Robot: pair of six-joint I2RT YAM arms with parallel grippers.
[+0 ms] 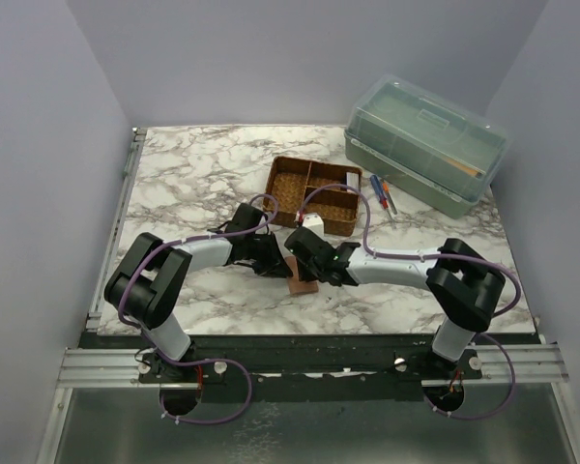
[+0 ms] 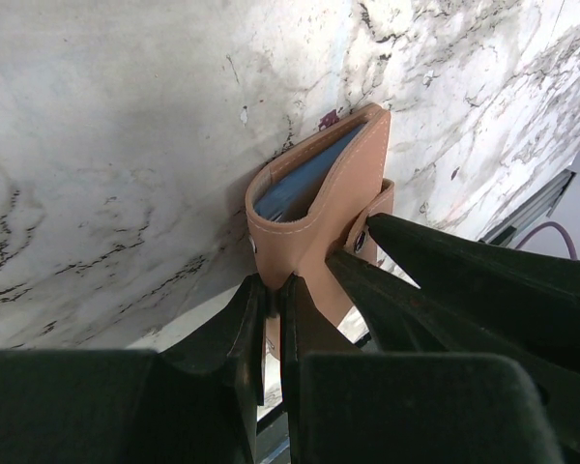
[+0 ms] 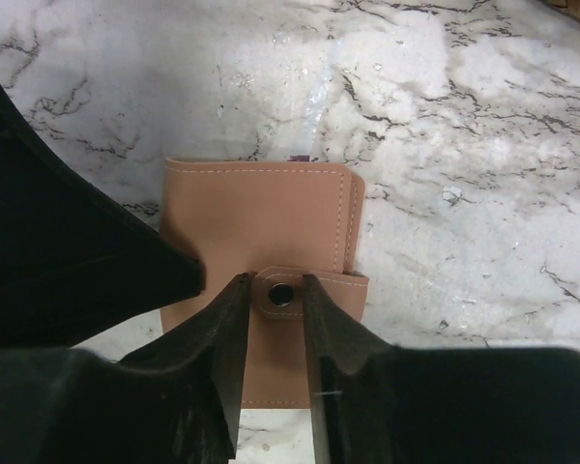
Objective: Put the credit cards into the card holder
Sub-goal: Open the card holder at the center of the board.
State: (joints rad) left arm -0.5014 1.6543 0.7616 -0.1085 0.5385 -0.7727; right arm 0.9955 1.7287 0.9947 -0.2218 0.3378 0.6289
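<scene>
The tan card holder (image 1: 302, 280) stands on edge on the marble table between both grippers. In the left wrist view the card holder (image 2: 319, 208) is folded, with bluish-grey sheets (image 2: 295, 188) showing in its open top edge; I cannot tell cards from pockets. My left gripper (image 2: 273, 290) is shut on its lower cover edge and shows in the top view (image 1: 275, 259). In the right wrist view the card holder (image 3: 256, 213) faces me. My right gripper (image 3: 273, 290) is narrowly open, its tips against the snap tab (image 3: 282, 295), one on each side of the stud.
A brown woven divided tray (image 1: 314, 193) stands just behind the grippers, with a small white thing (image 1: 312, 222) at its back right corner. Red and blue pens (image 1: 382, 193) lie to its right. A big translucent green box (image 1: 425, 145) is at the back right.
</scene>
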